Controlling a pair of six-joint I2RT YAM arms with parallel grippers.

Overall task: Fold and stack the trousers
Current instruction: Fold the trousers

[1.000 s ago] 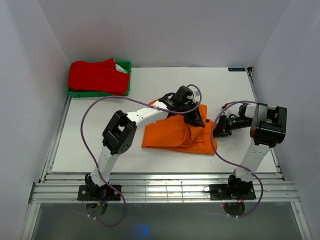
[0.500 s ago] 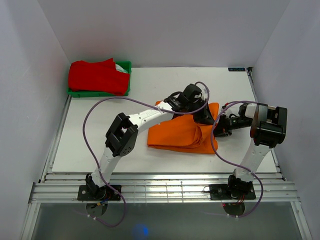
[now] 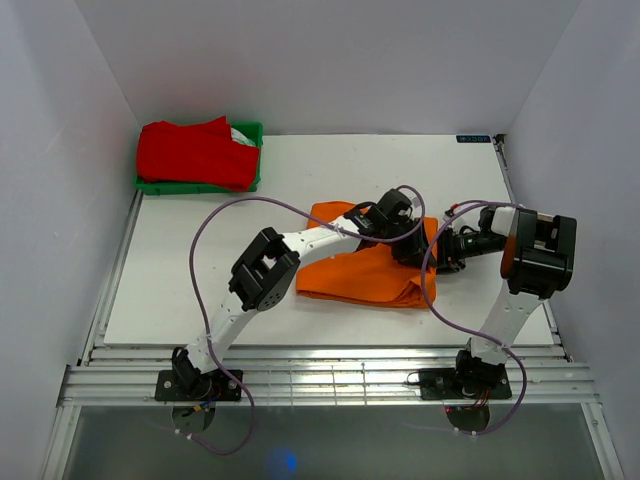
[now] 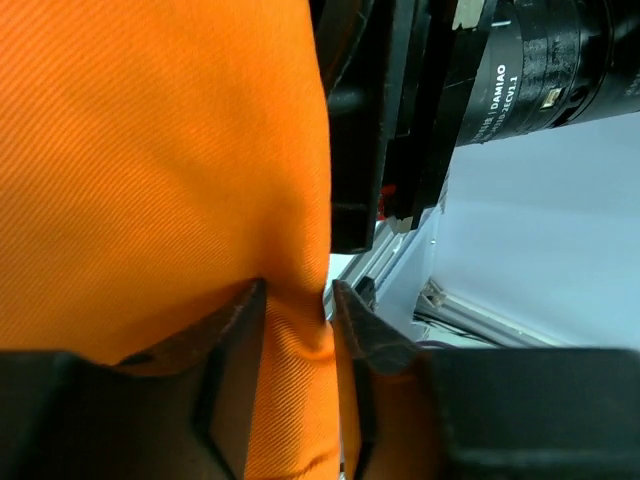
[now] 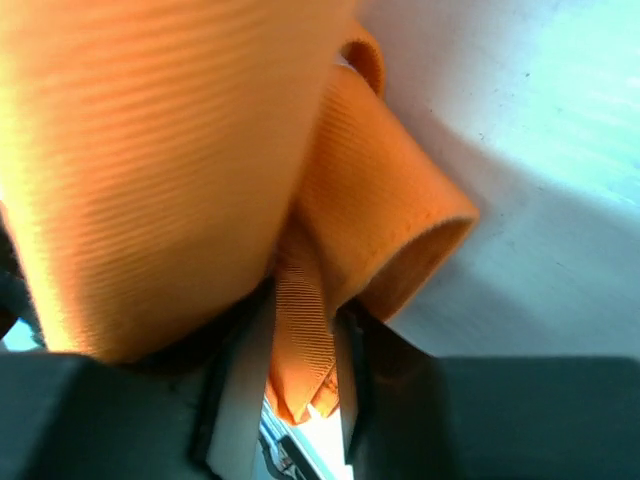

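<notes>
Since a second ago, we see the left gripper [image 4: 295, 320] has swung right and now almost meets the right gripper [image 5: 300, 360]. Each pair of fingers stands narrowly apart, around a fold of the trousers [image 3: 360, 275]. The bundle has shifted right on the white table [image 3: 200, 260]. Our left wrist view shows the right arm's black motor housing [image 4: 540, 70] just beyond the cloth.
</notes>
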